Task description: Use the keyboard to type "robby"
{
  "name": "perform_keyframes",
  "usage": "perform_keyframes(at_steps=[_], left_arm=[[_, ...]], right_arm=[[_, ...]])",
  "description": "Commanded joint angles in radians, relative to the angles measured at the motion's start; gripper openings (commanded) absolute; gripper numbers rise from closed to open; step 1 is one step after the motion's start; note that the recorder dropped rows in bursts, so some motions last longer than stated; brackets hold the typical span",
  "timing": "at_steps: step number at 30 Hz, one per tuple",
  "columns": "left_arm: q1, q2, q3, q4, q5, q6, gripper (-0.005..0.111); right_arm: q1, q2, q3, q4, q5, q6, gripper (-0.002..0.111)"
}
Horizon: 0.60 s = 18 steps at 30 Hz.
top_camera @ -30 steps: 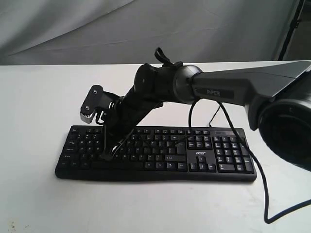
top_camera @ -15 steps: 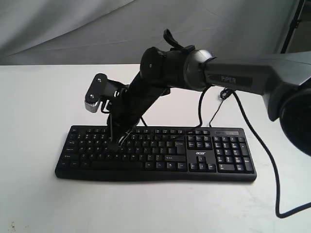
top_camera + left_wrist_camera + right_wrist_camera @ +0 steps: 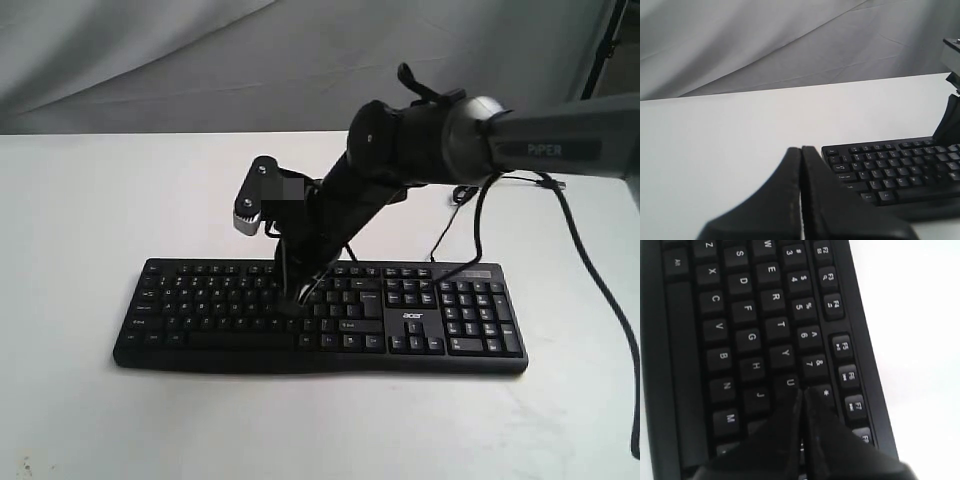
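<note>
The keyboard (image 3: 400, 350) lay on the white table (image 3: 80, 220), lower centre of the exterior frame. The right gripper (image 3: 298, 298), jaws together, pointed down beside the U key. The left gripper (image 3: 801, 152), jaws likewise together, stood near the keyboard's Esc end.

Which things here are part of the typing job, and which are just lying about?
In the job:
keyboard
right tool, shut, tips at its keys

Lying about:
left tool, shut, off the keys
grey backdrop cloth
</note>
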<state>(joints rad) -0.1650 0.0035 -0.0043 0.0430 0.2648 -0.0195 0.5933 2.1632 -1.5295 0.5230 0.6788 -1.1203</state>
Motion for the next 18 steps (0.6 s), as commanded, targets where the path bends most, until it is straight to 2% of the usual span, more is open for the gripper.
perform_keyframes(at_steps=[1,18], left_arm=[[-0.006,-0.003,0.004,0.005,-0.005,-0.003,0.0],[-0.006,-0.003,0.004,0.005,-0.005,-0.003,0.0]], right_arm=[[-0.029,-0.014,0.039,0.057,-0.019,-0.066,0.0],[-0.038,-0.012,0.051,0.061,-0.006,-0.065,0.0]])
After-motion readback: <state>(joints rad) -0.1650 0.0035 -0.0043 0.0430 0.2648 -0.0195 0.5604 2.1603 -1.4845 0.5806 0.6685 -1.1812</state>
